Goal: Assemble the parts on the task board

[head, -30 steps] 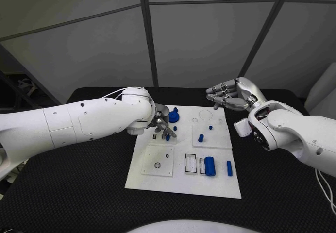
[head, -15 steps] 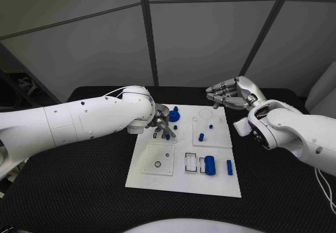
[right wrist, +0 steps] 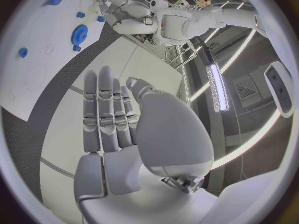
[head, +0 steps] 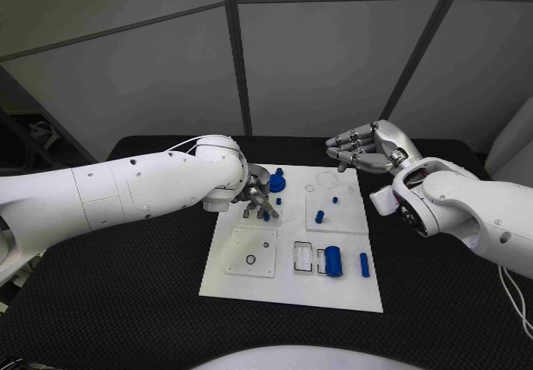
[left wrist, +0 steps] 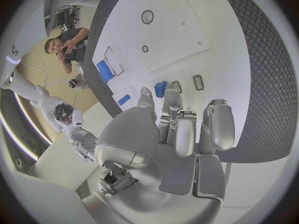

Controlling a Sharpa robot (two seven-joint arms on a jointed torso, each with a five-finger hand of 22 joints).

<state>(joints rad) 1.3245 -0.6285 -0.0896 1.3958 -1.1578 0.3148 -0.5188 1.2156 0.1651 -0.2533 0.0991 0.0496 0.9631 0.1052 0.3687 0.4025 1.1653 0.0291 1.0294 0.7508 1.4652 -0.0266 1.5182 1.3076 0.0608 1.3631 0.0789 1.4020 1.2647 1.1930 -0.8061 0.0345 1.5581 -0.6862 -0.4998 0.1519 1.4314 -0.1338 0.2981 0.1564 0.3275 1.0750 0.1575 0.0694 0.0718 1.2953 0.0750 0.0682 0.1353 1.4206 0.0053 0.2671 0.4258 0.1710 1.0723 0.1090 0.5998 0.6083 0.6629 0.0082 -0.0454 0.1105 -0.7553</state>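
The white task board (head: 291, 289) lies mid-table. My left hand (head: 258, 197) reaches down over its far left part, beside a blue gear (head: 276, 183). In the left wrist view the left hand (left wrist: 177, 134) has its fingers stretched out, and their tips (left wrist: 146, 97) hover above a small blue part (left wrist: 161, 88) on the board (left wrist: 187, 30); no grip on it shows. My right hand (head: 367, 150) hangs above the board's far right corner, holding nothing, its fingers (right wrist: 106, 109) side by side. A blue cylinder (head: 333, 261) and a blue bar (head: 364, 265) lie on the near right part.
Small blue pegs (head: 319, 218) stand in the board's right middle section. A clear square plate (head: 252, 253) with two holes sits on the near left part. Black matting (head: 122, 293) surrounds the board. The right wrist view shows the gear (right wrist: 79, 34) far off.
My left arm has edged slightly to the right over the board. The right hand has barely moved, and the parts lie as before.
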